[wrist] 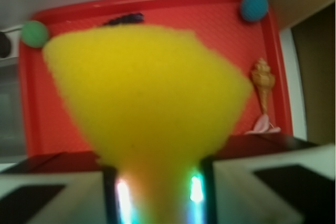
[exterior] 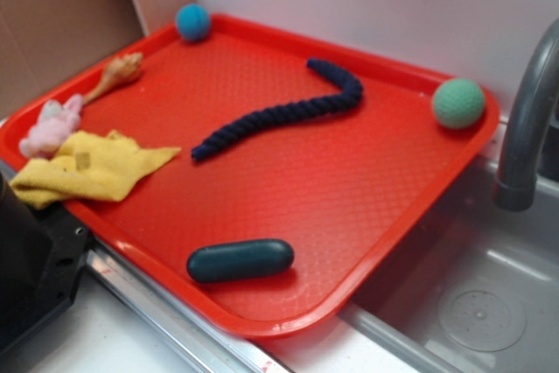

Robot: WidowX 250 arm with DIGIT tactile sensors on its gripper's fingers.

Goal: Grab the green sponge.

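A: Gripper state?
B: Pinching the wedge-shaped yellow foam sponge, which fills the wrist view above the red plastic tray.
A: Exterior?
B: Sponge at the tray's left edge.

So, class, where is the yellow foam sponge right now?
In the wrist view the yellow foam sponge fills the centre, pinched between the jaws above the red plastic tray. The exterior view does not show it.
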